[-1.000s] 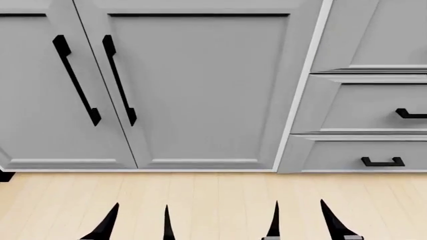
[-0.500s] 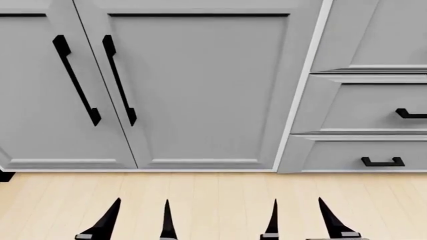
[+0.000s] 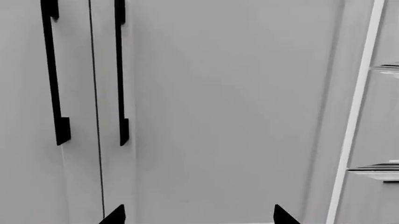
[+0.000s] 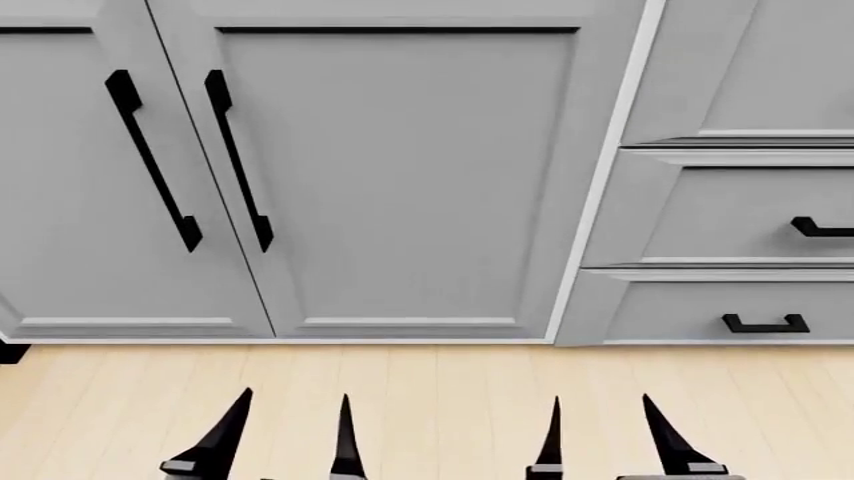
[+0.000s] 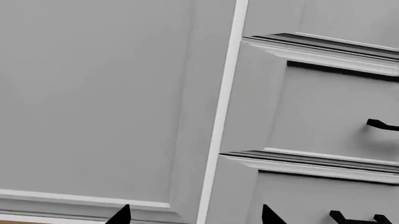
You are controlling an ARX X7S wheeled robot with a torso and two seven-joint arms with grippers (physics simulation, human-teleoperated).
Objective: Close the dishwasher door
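The dishwasher door is out of view in every frame. At the bottom of the head view, my left gripper (image 4: 291, 440) and right gripper (image 4: 601, 440) hang over the pale wood floor, short of the cabinets. Both are open, with nothing between their black pointed fingers. In the left wrist view the left gripper (image 3: 198, 215) faces a grey cabinet door (image 3: 224, 107). The right wrist view has the right gripper (image 5: 195, 215) facing the seam between that cabinet door (image 5: 93, 93) and the drawer stack (image 5: 318, 107).
Two grey cabinet doors with black bar handles (image 4: 238, 160) fill the head view. Grey drawer fronts with small black handles (image 4: 765, 323) stack at the right behind a white trim strip (image 4: 594, 200). Pale wood floor (image 4: 427, 390) runs along the front. A small black piece (image 4: 8, 351) shows at the left edge.
The fingertips of both grippers have risen slightly into the head view. The cabinets and the view itself have not shifted.
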